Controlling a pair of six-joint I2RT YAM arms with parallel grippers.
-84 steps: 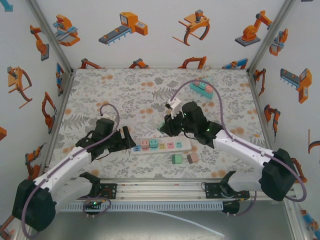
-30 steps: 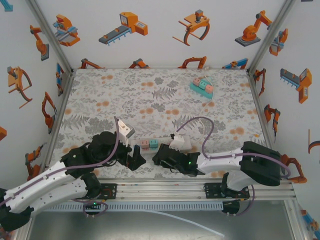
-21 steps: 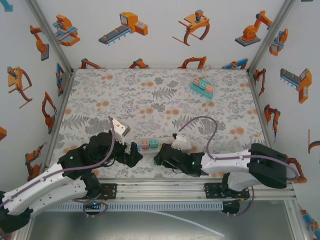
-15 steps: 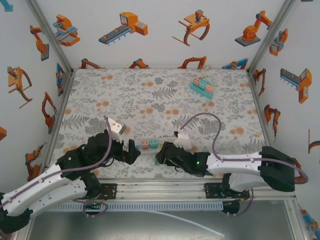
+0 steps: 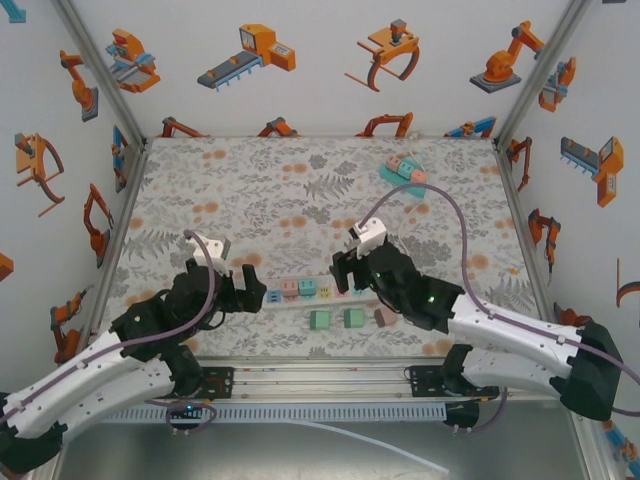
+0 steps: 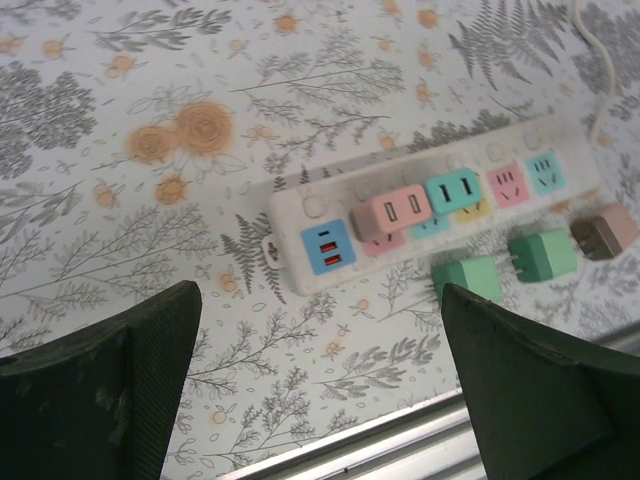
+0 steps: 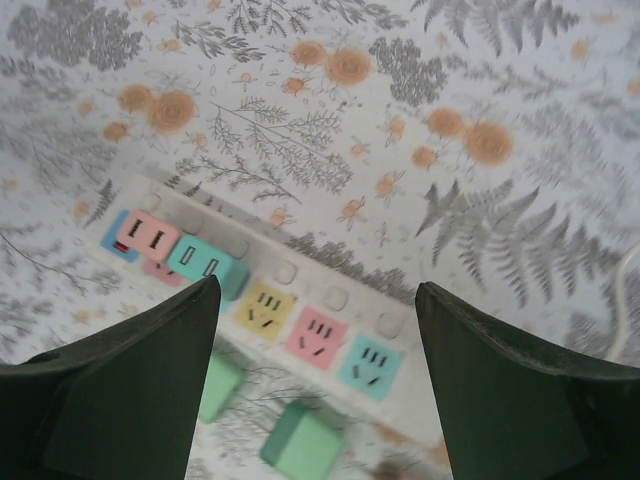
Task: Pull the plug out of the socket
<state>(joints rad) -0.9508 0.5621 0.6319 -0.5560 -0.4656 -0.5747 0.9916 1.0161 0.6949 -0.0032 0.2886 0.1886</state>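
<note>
Left gripper point(image 6: 320, 300) and right gripper point(image 7: 315, 290) gape wide, empty. Pink plug point(image 6: 392, 212) is close to teal plug point(image 6: 455, 190) at its 3 o'clock. Risk: unpinned strip point(image 6: 300, 205) lifts.

One fixed overhead cam plus two close wrist cams, all aimed down at the worktop point(image 5: 300, 180).
Top cam sits high behind the near edge, faces forward and down, and takes in the whole surface from far. Left wrist cam looks steeply down between the left claw point(image 6: 318, 290) fingers, close to the power strip point(image 6: 430, 200). Right wrist cam does likewise through the right claw point(image 7: 315, 285), just as close. All three share the strip and the loose plugs point(image 6: 545, 255) beside it.
</note>
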